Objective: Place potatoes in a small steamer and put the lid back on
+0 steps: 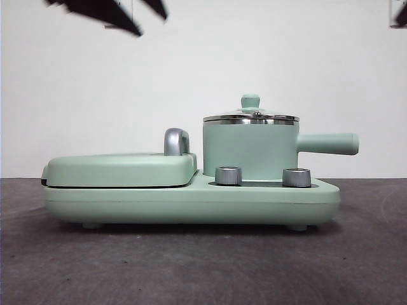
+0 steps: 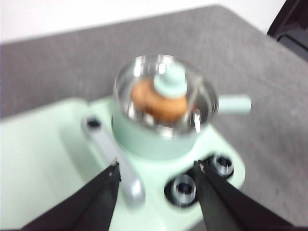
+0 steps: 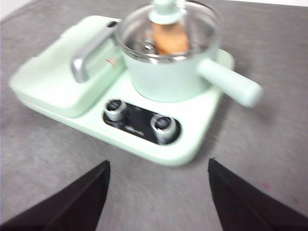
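The small steamer (image 1: 250, 151), mint-green with a straight side handle, stands on the right half of the cooker base (image 1: 191, 200). The glass lid (image 1: 250, 116) with its mint knob sits on the steamer's rim. Through the glass I see the orange-brown potato (image 2: 159, 102) inside the steamer (image 2: 159, 130), and again as the potato (image 3: 169, 39) in the right wrist view under the lid (image 3: 166, 14). My left gripper (image 2: 156, 168) is open above the cooker, short of the steamer, holding nothing. My right gripper (image 3: 159, 166) is open over the table in front of the cooker, also holding nothing.
A flat mint griddle cover (image 1: 121, 168) with a chrome handle (image 1: 176, 141) fills the cooker's left half. Two steel knobs (image 1: 228, 175) sit on the front panel. A dark arm tip (image 1: 108, 11) shows at the top left, another (image 1: 399, 14) at the top right.
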Tool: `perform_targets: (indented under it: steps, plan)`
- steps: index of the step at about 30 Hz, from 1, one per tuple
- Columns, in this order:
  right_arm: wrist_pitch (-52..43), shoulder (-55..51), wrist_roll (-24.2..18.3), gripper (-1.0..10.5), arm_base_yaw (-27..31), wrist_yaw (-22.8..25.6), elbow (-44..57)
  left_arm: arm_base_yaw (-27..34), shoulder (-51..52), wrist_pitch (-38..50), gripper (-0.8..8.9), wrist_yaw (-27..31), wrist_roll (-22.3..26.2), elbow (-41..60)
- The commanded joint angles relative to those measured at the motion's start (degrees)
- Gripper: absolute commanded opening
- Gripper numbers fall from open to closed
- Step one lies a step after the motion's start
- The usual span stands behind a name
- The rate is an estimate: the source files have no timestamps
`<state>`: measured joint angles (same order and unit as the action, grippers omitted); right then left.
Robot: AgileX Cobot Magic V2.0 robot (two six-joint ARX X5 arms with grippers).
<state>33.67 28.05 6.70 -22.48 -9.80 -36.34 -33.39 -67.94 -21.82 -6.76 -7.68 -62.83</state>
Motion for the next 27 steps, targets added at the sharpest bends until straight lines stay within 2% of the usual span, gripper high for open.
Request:
perform_targets:
  steps: [1,9,17,18,19,21,27]
  plan:
    - [-4.4,4.1,-0.7,3.2,-0.3,-2.3,-0.3,-0.3,5.3,1.1,2.49,-0.1,-3.1,7.3]
    - [-11.2,17.4,-1.6,3.2,-2.3,-4.3,-3.7,-0.3,20.2,-1.1,2.49,2.3,-8.5,19.5]
    - [-13.6,22.1,-1.2,3.1,-4.6,-4.5,-5.1,-0.3,24.5,-4.3,2.47,2.5,-7.8,19.8]
    - [-13.6,22.0,-1.0,2.2,-4.6,-4.2,-5.1,-0.3,24.6,-4.3,2.11,2.5,-7.8,19.8]
    - [-13.8,21.9,-0.7,0.2,-4.6,-4.2,-5.1,-0.3,24.6,-4.4,0.4,2.4,-7.8,19.8]
    - [-14.6,21.9,-0.7,0.2,-4.6,-3.7,-5.1,-0.4,24.6,-4.0,0.01,2.3,-7.8,19.8]
    - [-14.4,21.6,-0.7,0.2,-4.8,-6.3,-5.1,-0.4,25.0,-3.7,0.05,2.1,-8.0,19.8]
